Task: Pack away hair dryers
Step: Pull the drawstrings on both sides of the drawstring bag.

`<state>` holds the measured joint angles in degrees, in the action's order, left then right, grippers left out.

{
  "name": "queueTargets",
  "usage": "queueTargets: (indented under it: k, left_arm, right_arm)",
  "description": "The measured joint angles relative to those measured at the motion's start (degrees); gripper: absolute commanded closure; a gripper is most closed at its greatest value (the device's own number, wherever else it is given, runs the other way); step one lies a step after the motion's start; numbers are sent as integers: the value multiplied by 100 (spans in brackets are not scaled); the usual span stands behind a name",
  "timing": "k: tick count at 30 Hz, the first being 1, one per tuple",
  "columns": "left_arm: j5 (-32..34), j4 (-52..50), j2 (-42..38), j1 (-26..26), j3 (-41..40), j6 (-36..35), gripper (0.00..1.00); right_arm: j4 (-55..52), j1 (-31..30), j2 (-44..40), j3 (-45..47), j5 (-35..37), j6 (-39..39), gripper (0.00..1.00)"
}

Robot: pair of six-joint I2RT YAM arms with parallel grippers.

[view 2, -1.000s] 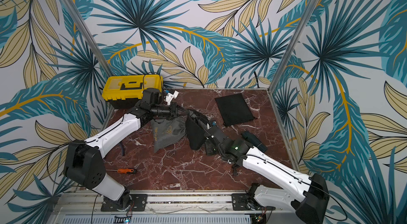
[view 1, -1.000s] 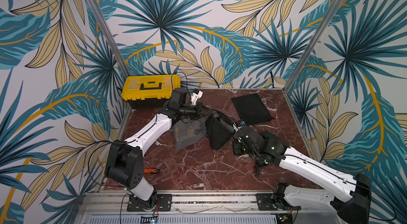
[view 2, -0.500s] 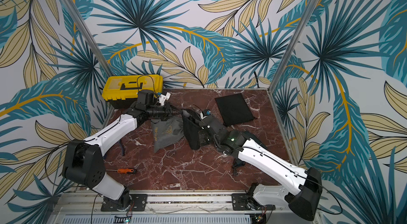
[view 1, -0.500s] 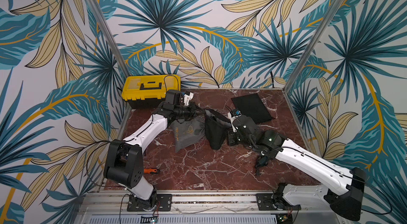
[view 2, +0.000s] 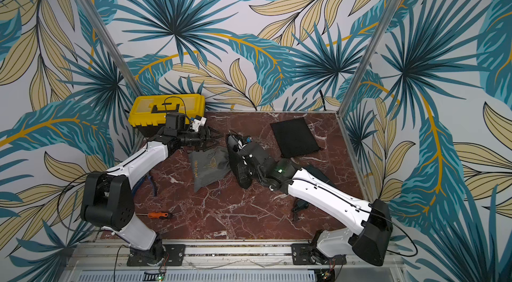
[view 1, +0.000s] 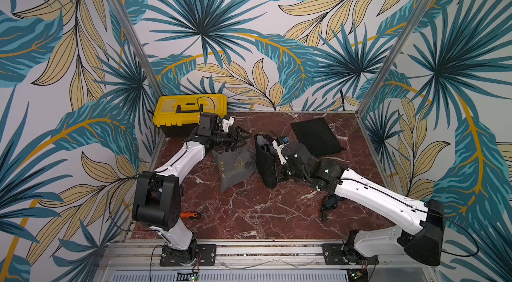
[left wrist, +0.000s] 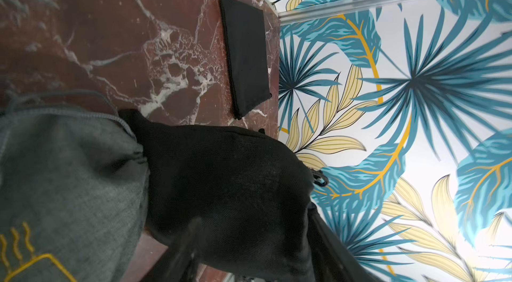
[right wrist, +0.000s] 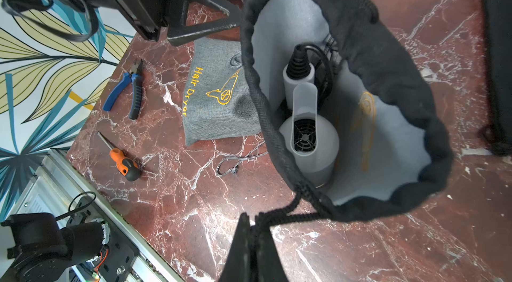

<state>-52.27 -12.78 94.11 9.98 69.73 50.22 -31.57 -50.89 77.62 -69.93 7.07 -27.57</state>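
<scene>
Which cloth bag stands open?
The upright black pouch in the right gripper, white hair dryer inside; the grey pouch and rear black pouch lie on the table.

Polished marble table (view 1: pixel 249 211), matt cloth pouch (right wrist: pixel 388 73), smooth plastic hair dryer (right wrist: pixel 322 156)

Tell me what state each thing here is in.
Black drawstring cloth pouch: mouth open, held up.
White plastic hair dryer: inside that pouch.
Dark teal hair dryer: loose on the table.
Grey cloth pouch: lying on the table.
Flat black cloth pouch: lying flat.
Yellow plastic toolbox: lid shut.
Left hand: open, empty.
Right hand: shut on the black drawstring pouch.
</scene>
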Motion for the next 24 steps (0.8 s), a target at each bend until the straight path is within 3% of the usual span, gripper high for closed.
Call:
queueTargets:
  k: [2, 7, 9, 11, 14, 20, 24]
  left_arm:
    - [-76, -227, 39, -52, 190, -120, 28]
    - [-83, -1158, 133, -109, 1576, -1163, 29]
    - [-33, -1537, 168, -57, 2387, -1902, 31]
    - [17, -1939, 302, 33, 3230, -2603, 41]
    - [24, -2291, 522, 223, 4148, -3665, 42]
    - [269, -2876, 702, 632, 4048, -5847, 43]
    - [264, -3080, 955, 772, 3877, -6673, 36]
  right_arm:
    - [-2, -13, 26, -4, -42, 2, 100]
    - [-24, -50, 42, -149, -114, 46, 100]
    - [-17, -59, 42, -208, -114, 66, 100]
    - [-17, -59, 44, -221, -114, 66, 100]
    - [-17, -59, 52, -219, -114, 66, 100]
    - [24, -61, 50, -186, -111, 61, 100]
    - [85, -70, 20, -105, -111, 61, 100]
